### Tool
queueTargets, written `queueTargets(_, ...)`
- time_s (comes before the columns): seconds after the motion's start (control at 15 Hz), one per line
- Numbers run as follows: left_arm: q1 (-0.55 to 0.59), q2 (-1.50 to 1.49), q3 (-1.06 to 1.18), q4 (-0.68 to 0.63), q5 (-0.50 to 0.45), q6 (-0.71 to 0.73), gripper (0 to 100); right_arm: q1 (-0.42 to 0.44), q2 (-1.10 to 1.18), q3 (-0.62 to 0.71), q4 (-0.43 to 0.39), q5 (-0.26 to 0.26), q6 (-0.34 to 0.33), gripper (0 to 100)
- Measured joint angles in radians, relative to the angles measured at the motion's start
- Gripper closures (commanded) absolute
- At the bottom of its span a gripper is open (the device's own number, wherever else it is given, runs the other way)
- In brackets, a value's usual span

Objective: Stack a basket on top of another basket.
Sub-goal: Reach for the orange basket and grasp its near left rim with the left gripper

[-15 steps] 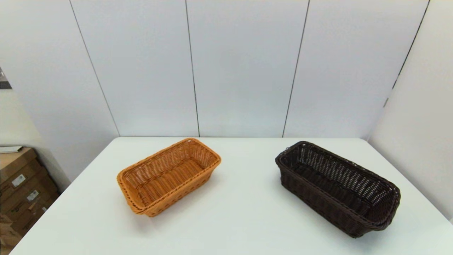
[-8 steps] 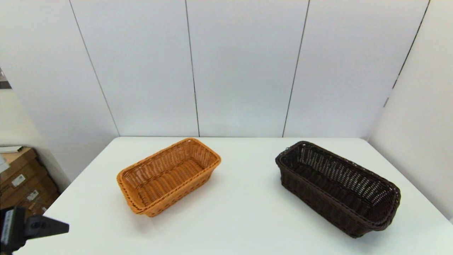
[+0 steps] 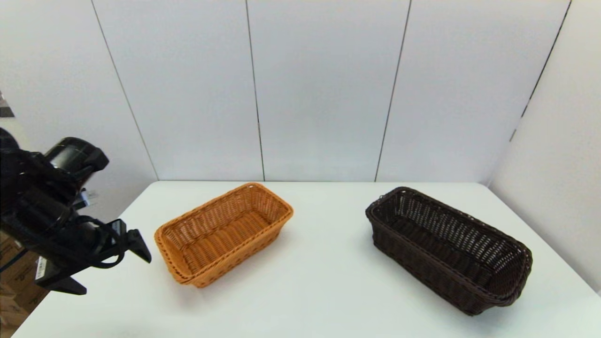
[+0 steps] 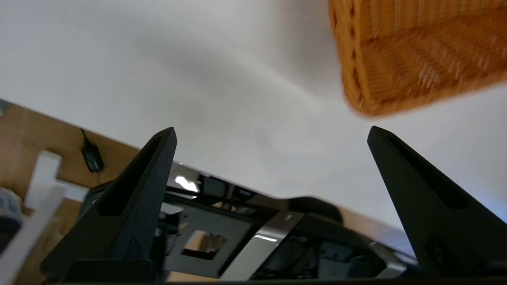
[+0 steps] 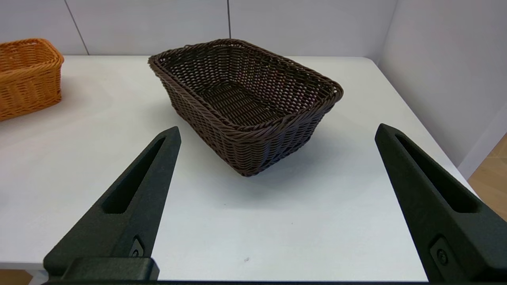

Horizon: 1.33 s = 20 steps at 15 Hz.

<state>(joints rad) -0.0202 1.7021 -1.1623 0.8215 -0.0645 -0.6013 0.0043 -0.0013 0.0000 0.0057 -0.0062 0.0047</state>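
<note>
The dark brown basket (image 3: 448, 249) lies on the right of the white table (image 3: 319, 300), and shows whole in the right wrist view (image 5: 245, 99). The orange-tan basket (image 3: 224, 233) sits left of centre, apart from it. My left gripper (image 3: 117, 277) hangs open above the table's left edge, just left of the orange-tan basket's near end. In the left wrist view, the left gripper (image 4: 271, 128) holds nothing and a corner of that basket (image 4: 416, 59) lies beyond it. My right gripper (image 5: 277, 127) is open and empty, near the table's front edge, short of the dark basket; the head view does not show it.
White wall panels (image 3: 324, 89) close the back and right sides of the table. Cardboard boxes (image 3: 9, 310) stand on the floor off the table's left edge, below my left arm. Bare tabletop lies between the two baskets.
My left arm has risen into the head view from the lower left and moved up and right toward the orange-tan basket. Neither basket has moved.
</note>
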Motion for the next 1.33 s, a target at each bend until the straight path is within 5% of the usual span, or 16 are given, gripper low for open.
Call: queueTargets(1.33,-0.032,0.445,-0.162,-0.17,-0.036,-0.145,0,0.0,0.0,0.0,0.0,0.0,0.0,0)
